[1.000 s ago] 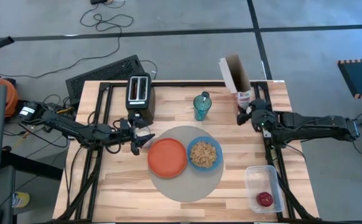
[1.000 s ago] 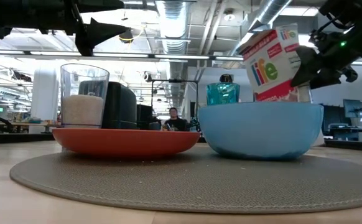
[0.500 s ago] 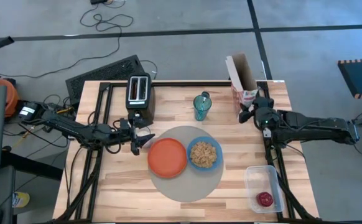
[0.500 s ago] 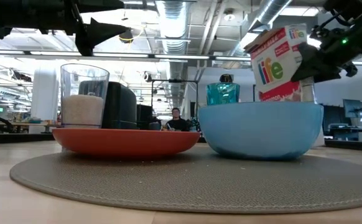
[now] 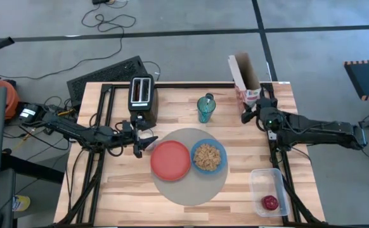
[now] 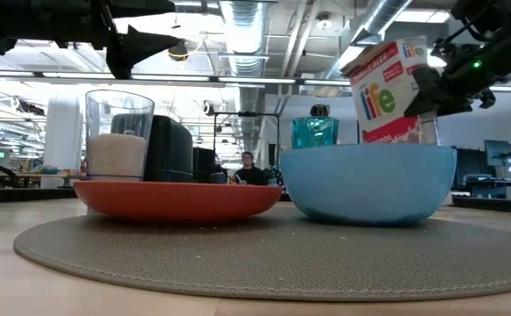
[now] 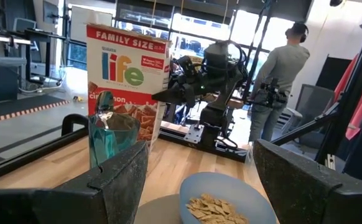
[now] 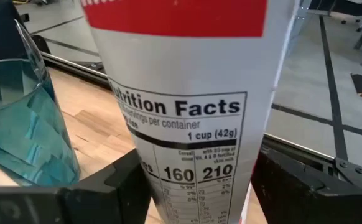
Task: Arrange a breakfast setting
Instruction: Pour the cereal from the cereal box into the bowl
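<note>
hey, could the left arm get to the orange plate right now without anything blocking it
Probably not. The left gripper hangs open just beside the red-orange plate, with a clear glass between them. The toaster stands behind it, out of the way.

Black toaster [image 5: 142, 98] at the table's back left edge; open cereal box [image 5: 245, 80] at the back right corner; clear plastic tub [image 5: 267, 190] at the front right; person [image 7: 279, 81] standing in the room beyond.

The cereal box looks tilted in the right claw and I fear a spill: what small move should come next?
Probably lower the cereal box upright onto the table's far right corner. The right claw holds it tilted there, and the blue bowl already has cereal.
</note>
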Robot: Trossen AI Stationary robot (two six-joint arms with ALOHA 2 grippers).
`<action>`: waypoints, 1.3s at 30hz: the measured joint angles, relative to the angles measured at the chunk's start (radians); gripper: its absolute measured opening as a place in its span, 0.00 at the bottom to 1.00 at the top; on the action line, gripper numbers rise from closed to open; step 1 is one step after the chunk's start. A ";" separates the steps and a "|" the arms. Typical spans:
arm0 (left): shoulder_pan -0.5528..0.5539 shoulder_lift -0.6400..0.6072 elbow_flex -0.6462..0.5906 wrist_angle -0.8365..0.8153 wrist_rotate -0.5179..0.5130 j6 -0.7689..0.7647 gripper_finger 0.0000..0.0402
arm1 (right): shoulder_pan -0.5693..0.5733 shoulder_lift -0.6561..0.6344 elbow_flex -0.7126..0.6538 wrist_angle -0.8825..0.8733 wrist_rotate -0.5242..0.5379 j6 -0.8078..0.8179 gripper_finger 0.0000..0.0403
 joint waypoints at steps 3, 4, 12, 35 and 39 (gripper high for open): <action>0.000 0.000 0.000 0.000 0.000 0.000 0.69 | -0.007 0.000 0.000 -0.002 0.001 -0.003 0.58; 0.000 0.000 0.000 0.000 0.000 -0.001 0.69 | -0.009 0.000 0.000 -0.002 0.001 -0.003 0.54; 0.000 0.034 0.000 -0.003 -0.006 -0.039 0.69 | -0.018 0.000 0.000 -0.004 0.006 -0.033 0.21; 0.000 0.100 0.105 -0.114 -0.013 -0.024 0.69 | 0.095 -0.092 -0.011 -0.200 0.044 0.165 0.08; 0.000 0.100 0.105 -0.112 -0.022 -0.024 0.69 | 0.093 -0.079 -0.056 -0.168 0.055 0.205 0.08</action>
